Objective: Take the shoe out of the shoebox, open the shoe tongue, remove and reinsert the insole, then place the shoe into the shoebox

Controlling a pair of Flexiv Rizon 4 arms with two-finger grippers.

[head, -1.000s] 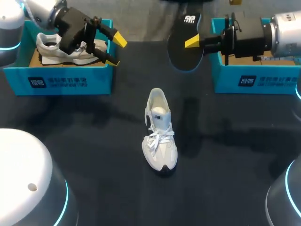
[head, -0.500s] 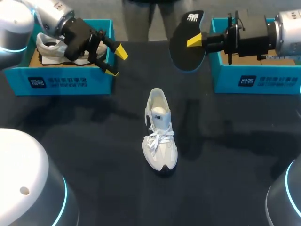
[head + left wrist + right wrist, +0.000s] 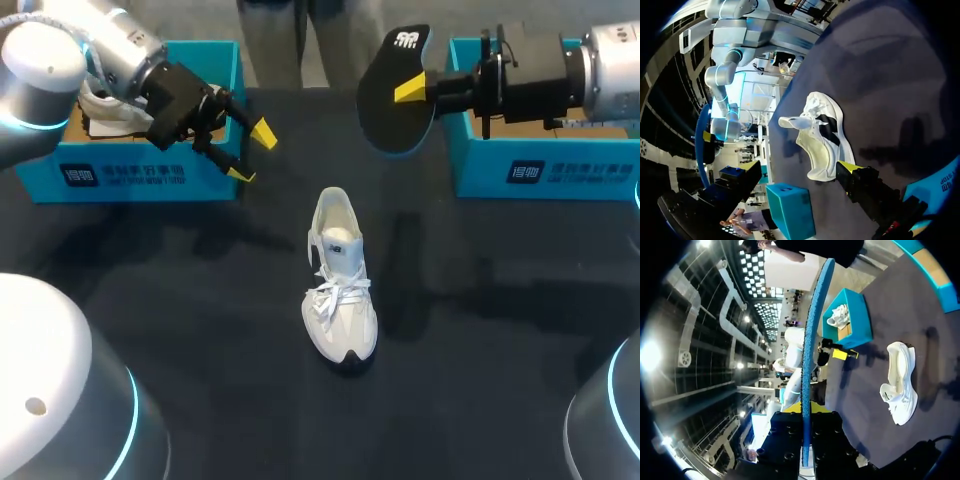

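The right gripper (image 3: 412, 90), pinching the black insole (image 3: 385, 122) by its edge well apart from the white sneaker (image 3: 340, 290), could have shoved that unheld shoe aside during reinsertion.

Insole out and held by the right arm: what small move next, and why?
Probably lower the insole toward the shoe's opening. The right gripper is shut on it above the table, the shoe stands upright with its opening bare, and the left gripper is open and empty.

table (image 3: 480, 330): dark | shoe (image 3: 340, 295): middle, on its sole | left shoebox (image 3: 130, 178), right shoebox (image 3: 545, 172): far corners
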